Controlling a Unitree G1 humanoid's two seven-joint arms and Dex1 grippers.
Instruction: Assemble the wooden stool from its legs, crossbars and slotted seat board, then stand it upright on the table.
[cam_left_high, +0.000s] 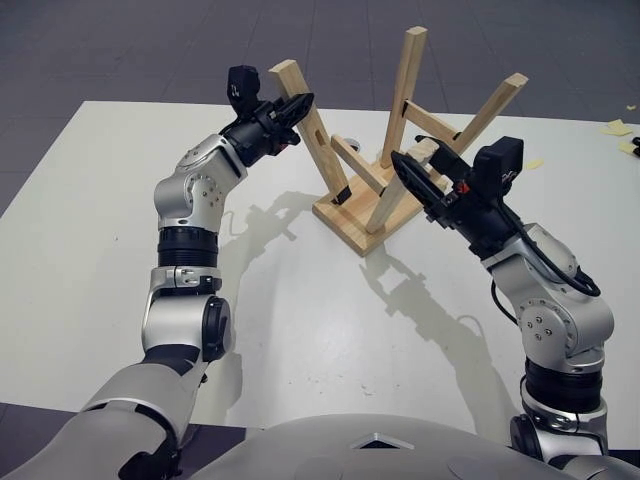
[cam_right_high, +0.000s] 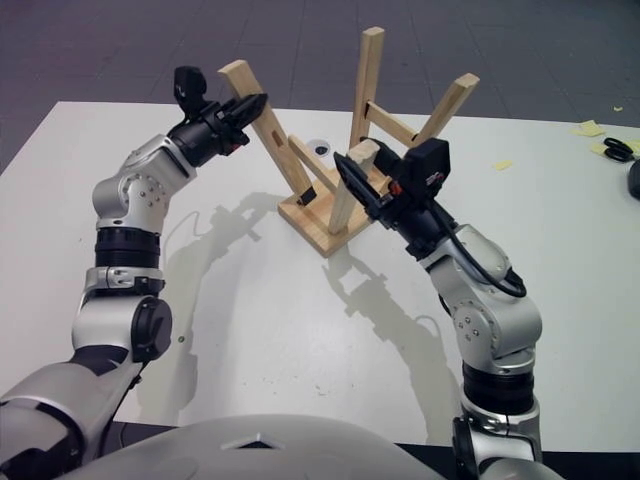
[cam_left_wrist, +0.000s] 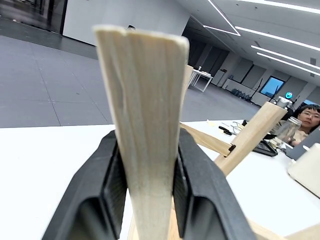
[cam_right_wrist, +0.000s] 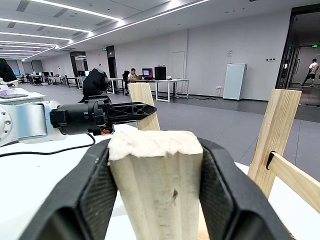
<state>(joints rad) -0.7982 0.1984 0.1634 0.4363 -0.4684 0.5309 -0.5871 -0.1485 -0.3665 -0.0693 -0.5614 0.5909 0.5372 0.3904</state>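
Currently the stool (cam_left_high: 385, 190) sits upside down on the table (cam_left_high: 300, 330), with the seat board (cam_left_high: 345, 222) flat on the surface and the legs pointing up. The left gripper (cam_left_high: 303, 105) is clamped on the top end of the leg (cam_left_high: 318, 150) at the seat board's left corner. The right gripper (cam_left_high: 405, 165) pinches the top of the leg (cam_left_high: 388, 207) at the seat board's near corner. Yellow paper scraps (cam_left_high: 618, 127) lie well right of the seat board; any print on them is too small to read.

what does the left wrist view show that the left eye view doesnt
Left wrist view: the fingers pressed flat on both faces of the leg, near its end. Left eye view: the whole stool upside down on the table, right gripper clamped on a second leg. Both: left gripper shut on the first leg.
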